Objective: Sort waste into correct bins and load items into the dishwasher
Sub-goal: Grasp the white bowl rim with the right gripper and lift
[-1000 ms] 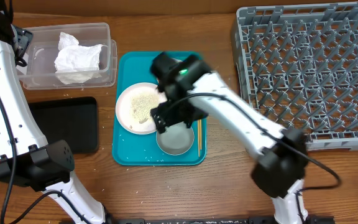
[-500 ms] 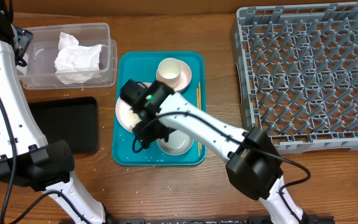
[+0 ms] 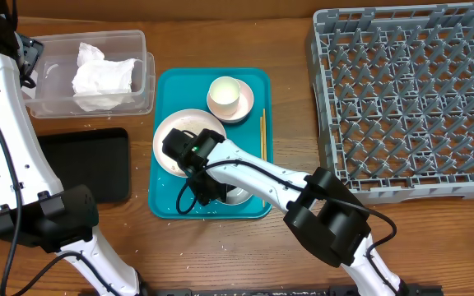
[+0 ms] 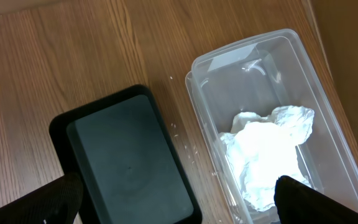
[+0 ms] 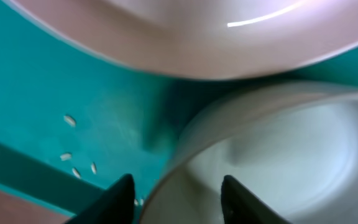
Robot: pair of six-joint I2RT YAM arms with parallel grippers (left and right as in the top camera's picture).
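Observation:
On the teal tray (image 3: 171, 86) stand a pale plate (image 3: 189, 131), a cream cup (image 3: 230, 97), two chopsticks (image 3: 262, 136) and a grey bowl (image 3: 239, 194). My right gripper (image 3: 206, 191) is low at the bowl's left edge. In the right wrist view the right gripper (image 5: 178, 185) straddles the bowl (image 5: 278, 155) rim, one finger outside and one inside, with a gap left on the inner side. The plate (image 5: 197, 31) lies just beyond. My left gripper (image 4: 176, 200) hangs open and holds nothing, above the black tray (image 4: 123, 162) and the clear container (image 4: 260, 81).
A grey dish rack (image 3: 410, 99) fills the right side of the table. The clear container (image 3: 97, 49) at the back left holds crumpled white tissue (image 3: 101, 78), with the black tray (image 3: 85, 164) in front of it. Rice grains (image 5: 70, 120) lie scattered on the teal tray (image 5: 73, 81).
My right arm came down to the bowl's left rim. Its jaws have narrowed around the rim. The left arm has not moved.

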